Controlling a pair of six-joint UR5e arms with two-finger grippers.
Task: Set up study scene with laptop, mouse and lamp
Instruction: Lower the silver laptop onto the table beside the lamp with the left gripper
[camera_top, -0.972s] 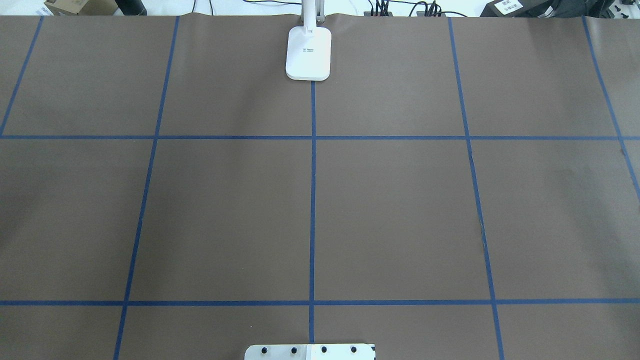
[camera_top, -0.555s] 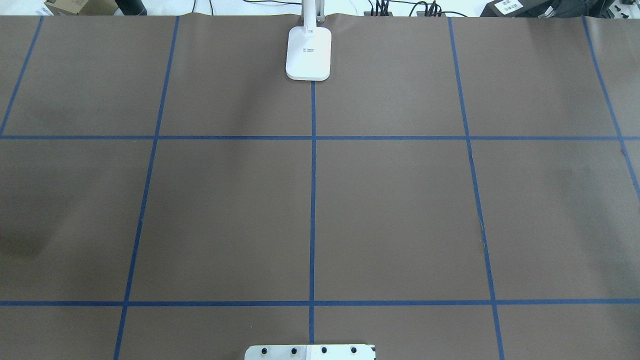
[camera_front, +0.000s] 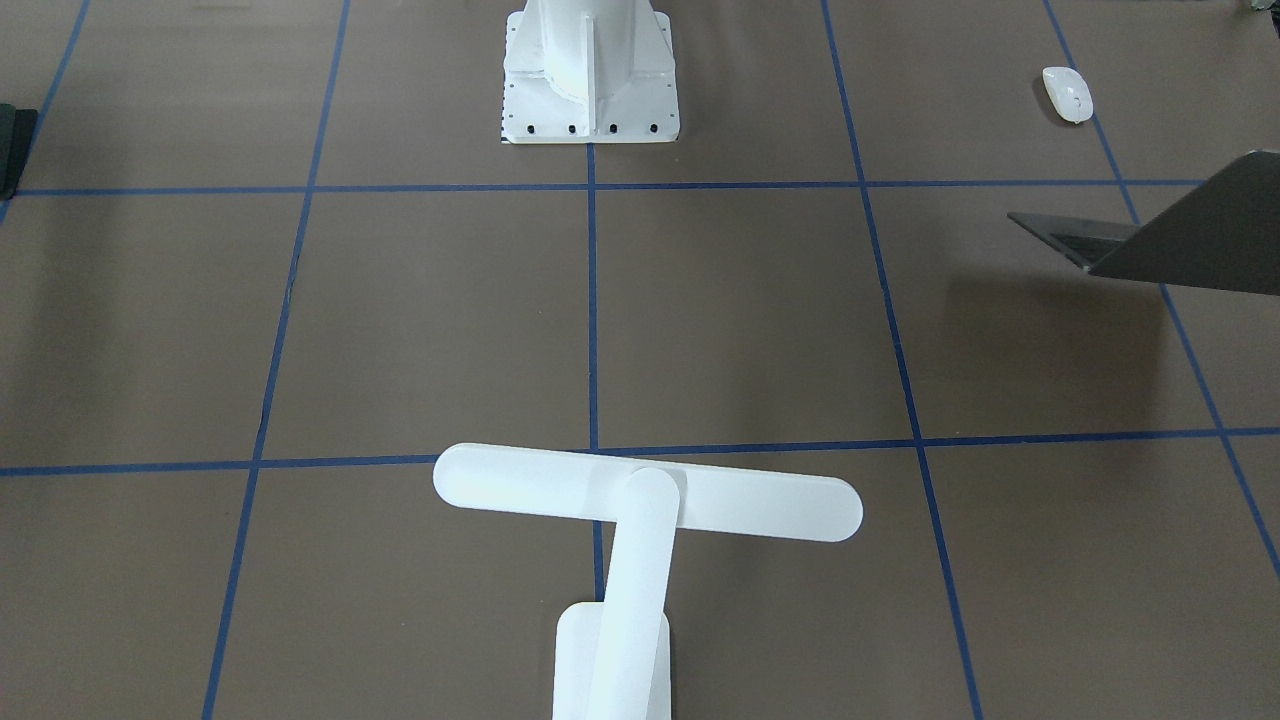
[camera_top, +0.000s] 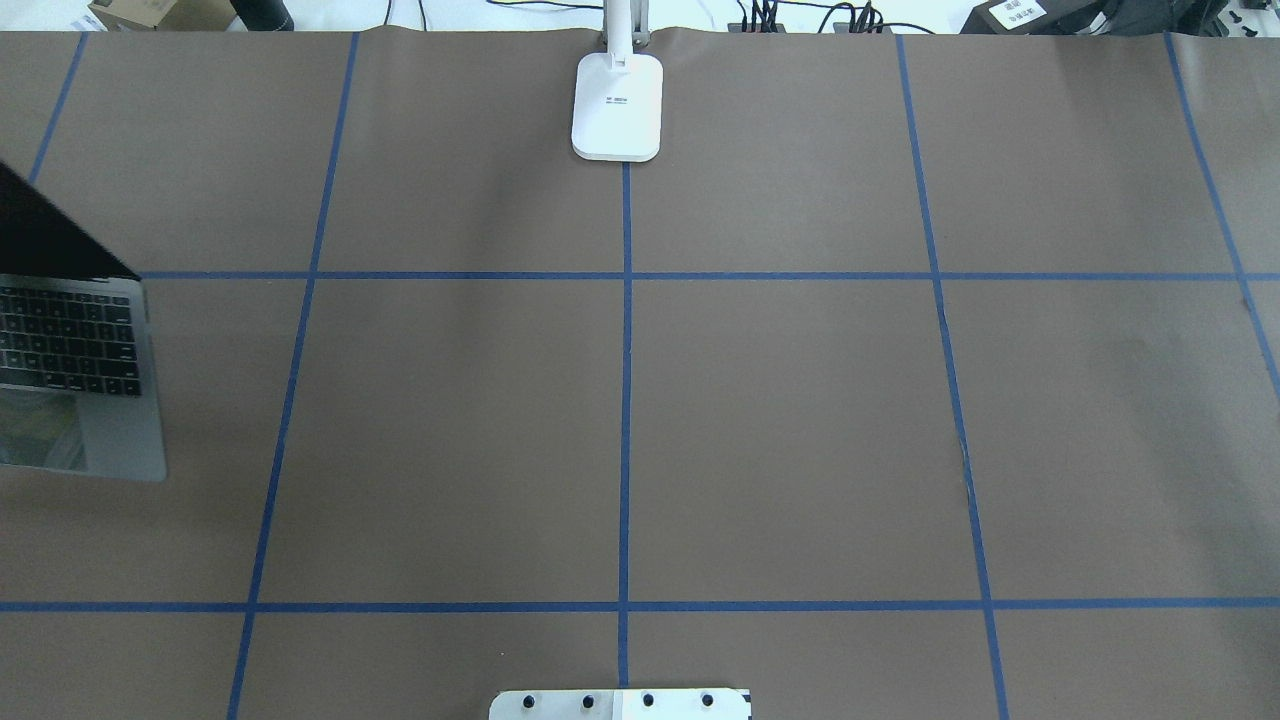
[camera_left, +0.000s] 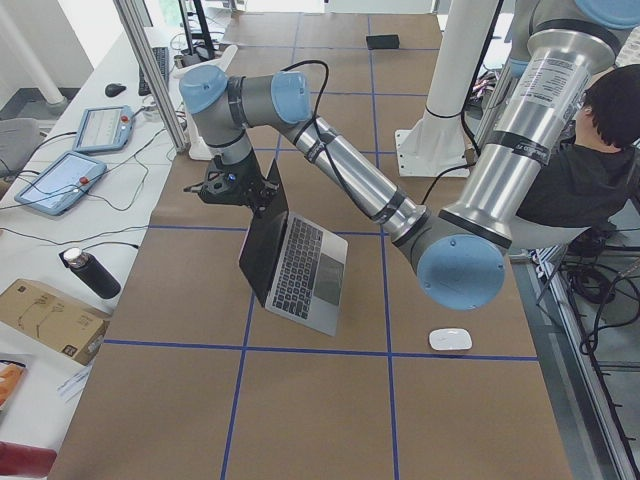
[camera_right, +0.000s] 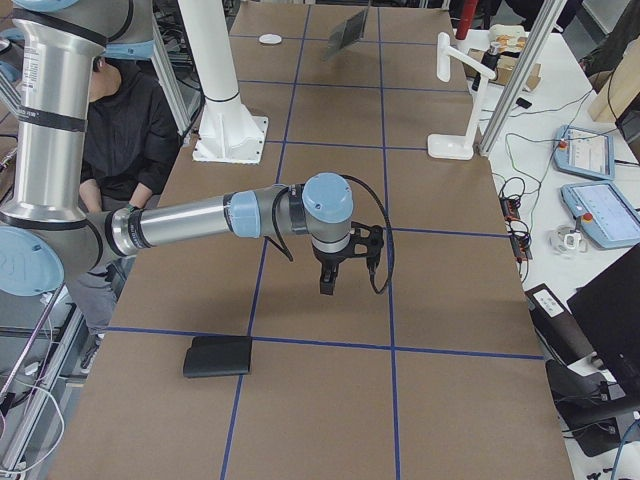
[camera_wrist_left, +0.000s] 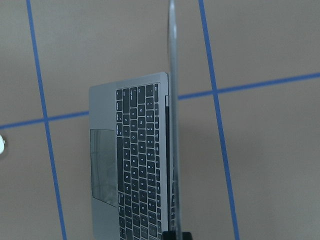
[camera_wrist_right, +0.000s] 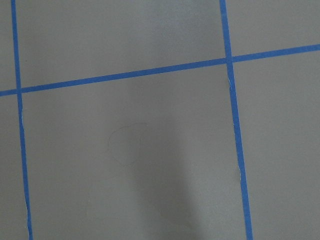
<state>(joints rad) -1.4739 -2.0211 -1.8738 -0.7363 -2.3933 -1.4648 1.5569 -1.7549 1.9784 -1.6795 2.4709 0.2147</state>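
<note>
One thing differs from a second ago: the laptop (camera_top: 80, 400) now pokes into the overhead view at its left edge, where half a second earlier there was only bare brown table (camera_top: 780, 420). It sits open on the robot's left, keyboard and trackpad towards the robot, its lid roughly upright. The left gripper (camera_left: 258, 190) is at the lid's top edge. In the left wrist view that edge runs straight down to a dark sliver of fingertip at the bottom of the frame, so the gripper appears to be clamped on the lid, though too little of the fingers shows to be sure. Whether the base slides on the table or rides just clear of it cannot be told. The right gripper (camera_right: 328, 285) hangs over bare table near the middle of its own half, near a flat black mat (camera_right: 218, 356); it is spread open. The lamp (camera_front: 640, 500) stands at the far edge on the centre tape line, its bar head reaching over the table. The mouse (camera_front: 1067, 95) lies on the robot's left, nearer the robot than the laptop and apart from it. The laptop is probably being brought towards the centre before the lamp; the mouse is not yet placed.
</note>
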